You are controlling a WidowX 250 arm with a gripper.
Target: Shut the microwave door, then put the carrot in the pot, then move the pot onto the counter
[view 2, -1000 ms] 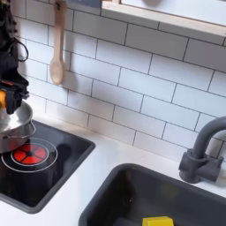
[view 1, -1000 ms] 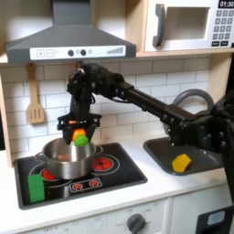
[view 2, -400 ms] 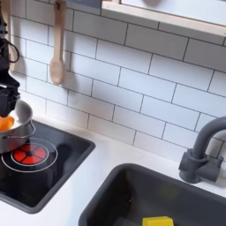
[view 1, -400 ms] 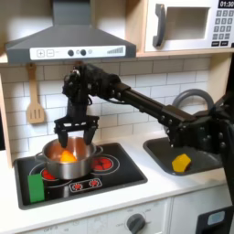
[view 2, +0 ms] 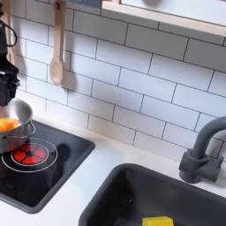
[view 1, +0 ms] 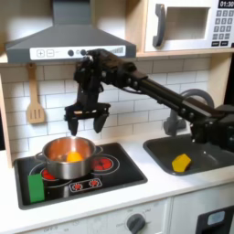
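Note:
The microwave door (view 1: 186, 26) stands shut against the white microwave at the upper right of the first exterior view. On the left burner sits the shiny pot (view 1: 68, 158), with the orange carrot (view 1: 70, 156) lying inside it. My gripper (view 1: 88, 119) hangs open a little above the pot's right rim, holding nothing. At the second exterior view's left edge are the pot (view 2: 15, 124), the carrot (view 2: 6, 124) in it, and part of the gripper (view 2: 7, 85) above. The white counter (view 1: 169, 190) runs along the front.
A green block (view 1: 36, 187) stands on the black hob (view 1: 114, 173) in front of the pot. A yellow wedge (view 1: 182, 163) lies in the sink (view 1: 206, 157) by the faucet (view 1: 189, 103). A wooden spatula (view 1: 35, 96) hangs on the tiled wall.
My gripper lowered the carrot into the pot, let go of it, then rose and shifted to the first exterior view's right with its fingers open.

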